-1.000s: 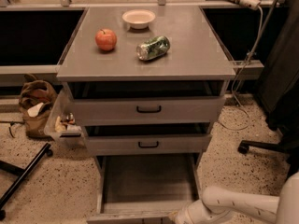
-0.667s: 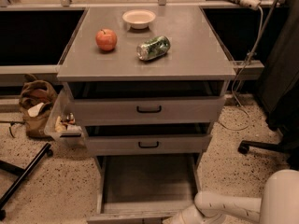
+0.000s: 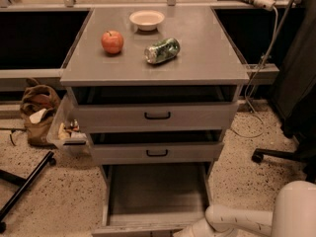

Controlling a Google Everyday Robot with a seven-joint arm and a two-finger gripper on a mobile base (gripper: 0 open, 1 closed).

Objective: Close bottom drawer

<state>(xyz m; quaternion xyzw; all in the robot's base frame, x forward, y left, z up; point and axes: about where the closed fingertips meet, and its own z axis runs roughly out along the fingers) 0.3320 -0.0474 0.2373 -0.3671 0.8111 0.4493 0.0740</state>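
1. The bottom drawer (image 3: 155, 191) is pulled far out. It sticks out toward the camera from under the front edge of the grey cabinet top (image 3: 197, 65). Its long flat floor shows, and nothing can be seen lying on it.
2. The drawer looks to be in the same spot as a second ago. Its front panel is still right at the bottom edge of the view, so it has not started to slide in.
3. What changed is the robot's white arm (image 3: 237, 220). Its big round part has swung into the bottom right corner of the view. The thin part now bends down to the left, toward the drawer's front panel.
4. The gripper (image 3: 186, 231) is at the very bottom of the view, just beside the right part of the drawer's front panel. It is open, but most of it is cut off, so no one can tell if it is touching the panel.
5. This likely means the robot is getting set to push. The push itself has not begun, so the task is only at its start.
6. The two upper drawers (image 3: 158, 115) are each open a crack. A red apple (image 3: 112, 41), a small bowl (image 3: 146, 19) and a green can (image 3: 162, 51) on its side rest on the cabinet top.
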